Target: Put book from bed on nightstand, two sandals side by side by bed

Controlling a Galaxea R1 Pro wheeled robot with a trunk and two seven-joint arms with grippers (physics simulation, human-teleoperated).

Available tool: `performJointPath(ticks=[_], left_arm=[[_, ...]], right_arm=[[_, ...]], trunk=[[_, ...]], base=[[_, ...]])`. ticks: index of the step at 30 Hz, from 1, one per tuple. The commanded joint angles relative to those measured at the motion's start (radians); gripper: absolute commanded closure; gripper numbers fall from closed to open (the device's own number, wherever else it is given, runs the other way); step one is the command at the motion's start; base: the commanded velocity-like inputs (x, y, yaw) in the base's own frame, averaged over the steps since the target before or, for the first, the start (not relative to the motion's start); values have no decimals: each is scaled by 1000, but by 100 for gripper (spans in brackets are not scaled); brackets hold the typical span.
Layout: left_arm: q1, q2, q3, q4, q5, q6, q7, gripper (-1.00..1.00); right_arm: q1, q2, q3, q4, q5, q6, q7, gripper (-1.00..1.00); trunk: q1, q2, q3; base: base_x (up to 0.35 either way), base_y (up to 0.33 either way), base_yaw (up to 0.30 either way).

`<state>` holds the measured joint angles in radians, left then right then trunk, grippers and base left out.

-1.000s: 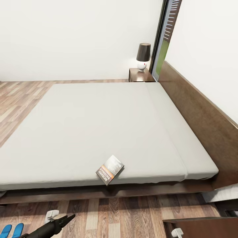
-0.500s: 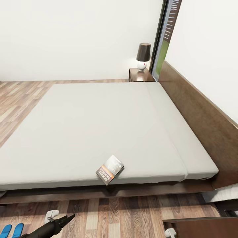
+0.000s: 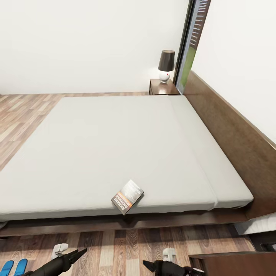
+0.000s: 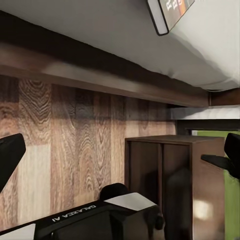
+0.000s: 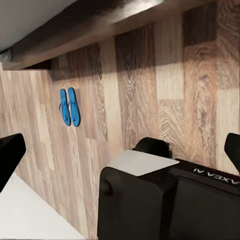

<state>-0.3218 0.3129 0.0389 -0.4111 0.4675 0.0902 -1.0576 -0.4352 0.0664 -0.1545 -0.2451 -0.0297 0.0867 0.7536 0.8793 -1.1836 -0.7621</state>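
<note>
The book (image 3: 127, 196) lies on the bed (image 3: 115, 145) at the near edge of the off-white mattress, one corner just over the edge; its corner (image 4: 170, 12) also shows in the left wrist view. Two blue sandals (image 3: 13, 265) lie side by side on the floor at the bottom left, close to the bed frame; the right wrist view shows the pair (image 5: 69, 106) too. My left gripper (image 3: 71, 252) hangs low over the floor in front of the bed, open and empty. My right gripper (image 3: 158, 260) is open and empty beside the near nightstand (image 3: 230, 264).
A second nightstand (image 3: 163, 87) with a dark-shaded lamp (image 3: 166, 65) stands on the bed's far side by the window. The slab headboard (image 3: 234, 138) runs along the right. Wood-plank floor (image 3: 126, 245) lies between the bed and me. The near nightstand's front (image 4: 165, 175) faces the left wrist.
My right arm has swung left from the near nightstand's corner into the bottom of the head view. The left arm, book and sandals have not moved.
</note>
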Motion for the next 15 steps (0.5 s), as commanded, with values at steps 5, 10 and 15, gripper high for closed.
performJointPath(ticks=[5, 10, 15], left_arm=[[0, 0, 1, 0, 5, 10, -6, -100], [0, 0, 1, 0, 5, 10, -7, -100], [0, 0, 0, 0, 6, 10, -7, -100]], right_arm=[[-4, 13, -5, -10, -187, 8, -24, -100], [-6, 42, -4, -61, -314, 7, -28, -100], [-7, 55, -4, -90, -439, 18, -12, -100]], trunk=[[0, 0, -1], [0, 0, -1], [0, 0, -1]], base=[[0, 0, 0], [0, 0, 0], [0, 0, 0]])
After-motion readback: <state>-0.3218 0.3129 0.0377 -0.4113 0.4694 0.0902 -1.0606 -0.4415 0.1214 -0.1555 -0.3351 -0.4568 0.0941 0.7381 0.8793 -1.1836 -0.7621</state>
